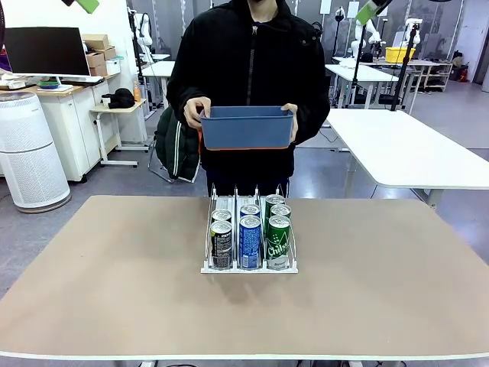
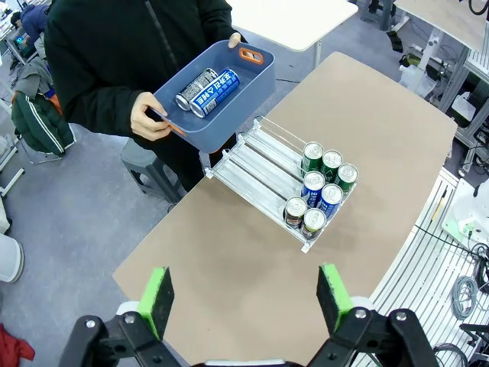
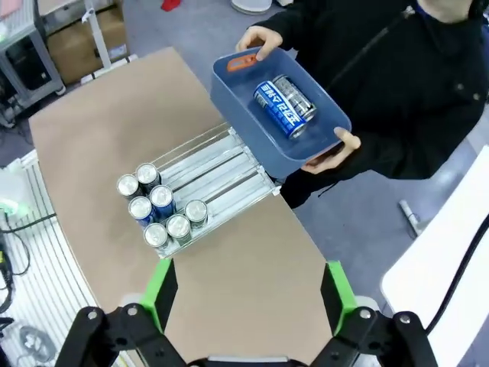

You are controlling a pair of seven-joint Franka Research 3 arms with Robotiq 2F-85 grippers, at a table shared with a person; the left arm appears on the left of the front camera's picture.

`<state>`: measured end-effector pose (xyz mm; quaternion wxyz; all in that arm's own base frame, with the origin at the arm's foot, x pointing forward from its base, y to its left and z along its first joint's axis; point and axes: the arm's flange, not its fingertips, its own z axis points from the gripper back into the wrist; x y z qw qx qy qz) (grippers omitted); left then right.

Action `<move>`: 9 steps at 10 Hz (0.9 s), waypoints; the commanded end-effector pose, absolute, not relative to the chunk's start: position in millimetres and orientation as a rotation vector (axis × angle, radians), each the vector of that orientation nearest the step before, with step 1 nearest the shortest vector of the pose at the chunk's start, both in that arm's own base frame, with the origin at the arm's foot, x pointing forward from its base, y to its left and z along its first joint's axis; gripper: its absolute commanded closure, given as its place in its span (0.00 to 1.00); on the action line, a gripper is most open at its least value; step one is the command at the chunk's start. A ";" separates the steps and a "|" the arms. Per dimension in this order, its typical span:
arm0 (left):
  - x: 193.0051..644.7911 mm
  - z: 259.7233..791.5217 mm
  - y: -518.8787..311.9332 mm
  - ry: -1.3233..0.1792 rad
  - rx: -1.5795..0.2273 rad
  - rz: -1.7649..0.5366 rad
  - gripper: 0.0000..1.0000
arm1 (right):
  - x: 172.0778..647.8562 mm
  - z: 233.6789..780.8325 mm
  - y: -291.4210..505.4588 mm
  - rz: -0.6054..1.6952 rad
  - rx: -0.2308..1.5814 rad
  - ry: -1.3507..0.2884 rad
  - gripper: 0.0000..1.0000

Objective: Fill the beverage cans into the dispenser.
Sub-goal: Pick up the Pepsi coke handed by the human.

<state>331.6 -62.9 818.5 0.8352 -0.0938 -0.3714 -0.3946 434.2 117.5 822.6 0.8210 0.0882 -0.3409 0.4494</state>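
The white wire dispenser (image 1: 248,267) stands mid-table and holds several upright beverage cans at its near end: black (image 1: 221,243), blue (image 1: 250,241) and green (image 1: 278,241) in front, one more behind the black and the blue, two more behind the green. Its far lanes (image 2: 263,157) (image 3: 210,172) are bare. At the far side a person holds a blue bin (image 1: 247,127) in both hands above the table edge. In the bin lie two cans, a blue-and-white one (image 2: 215,92) (image 3: 278,108) and a silver-and-black one (image 2: 195,88). My left gripper (image 2: 244,298) and right gripper (image 3: 248,294) hang high above the table, both open and empty.
The brown table (image 1: 114,290) has free room on both sides of the dispenser. Behind the person are a white table (image 1: 405,149), a cart, and a white air purifier (image 1: 27,153) at far left.
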 end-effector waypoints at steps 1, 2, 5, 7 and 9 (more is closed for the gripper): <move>331.8 817.5 -63.2 -0.783 -0.201 -0.832 0.00 | 427.1 812.5 127.9 0.982 0.176 -0.660 0.00; 331.8 817.5 -63.2 -0.783 -0.201 -0.832 0.00 | 434.2 822.6 117.5 0.957 0.188 -0.726 0.00; 331.8 817.5 -63.2 -0.783 -0.201 -0.832 0.00 | 434.2 822.6 117.5 0.957 0.188 -0.726 0.00; 331.8 817.5 -63.2 -0.783 -0.201 -0.832 0.00 | 434.2 822.6 117.5 0.957 0.188 -0.726 0.00; 331.8 817.5 -63.2 -0.783 -0.201 -0.832 0.00 | 432.5 822.4 118.9 0.963 0.185 -0.712 0.00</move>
